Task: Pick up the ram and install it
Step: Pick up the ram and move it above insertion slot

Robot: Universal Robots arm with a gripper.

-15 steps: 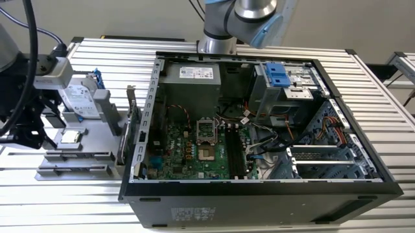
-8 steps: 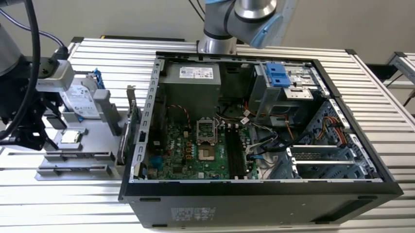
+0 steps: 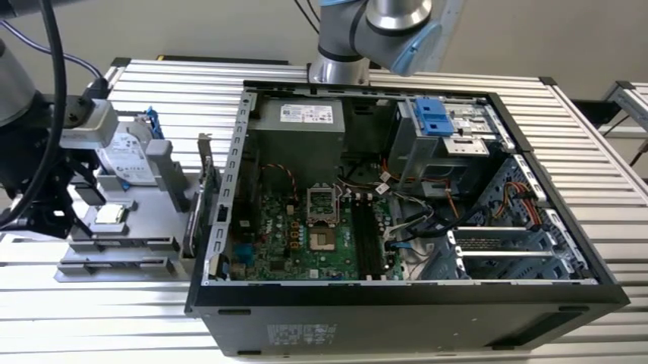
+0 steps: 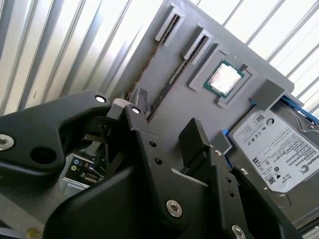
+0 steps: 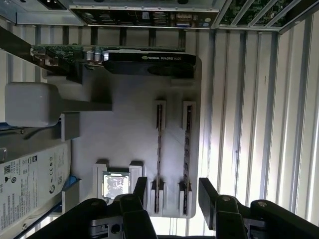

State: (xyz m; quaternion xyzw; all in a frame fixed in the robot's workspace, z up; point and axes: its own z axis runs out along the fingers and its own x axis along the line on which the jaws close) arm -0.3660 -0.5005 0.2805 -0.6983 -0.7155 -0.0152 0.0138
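Observation:
Two ram sticks stand on edge in slots of the grey fixture (image 5: 129, 129): one ram stick (image 5: 159, 144) beside the other (image 5: 187, 144). In the second wrist view they appear as dark strips (image 4: 158, 92). My gripper (image 5: 173, 195) hovers open over one end of the slots. One fingertip (image 5: 141, 189) is outside the first stick and the other (image 5: 207, 191) is beyond the second, neither touching. In the second wrist view the gripper (image 4: 164, 115) holds nothing. The black motherboard slots (image 3: 369, 236) lie inside the open computer case (image 3: 405, 311).
The fixture (image 3: 121, 246) sits at the exterior view's left, next to the case. It also carries a processor chip (image 5: 115, 184), a hard drive (image 4: 276, 149) with blue rails and a graphics card (image 5: 144, 62). Cables cross the case near the drive cage (image 3: 445, 125). Ribbed metal tabletop (image 3: 567, 152) surrounds everything.

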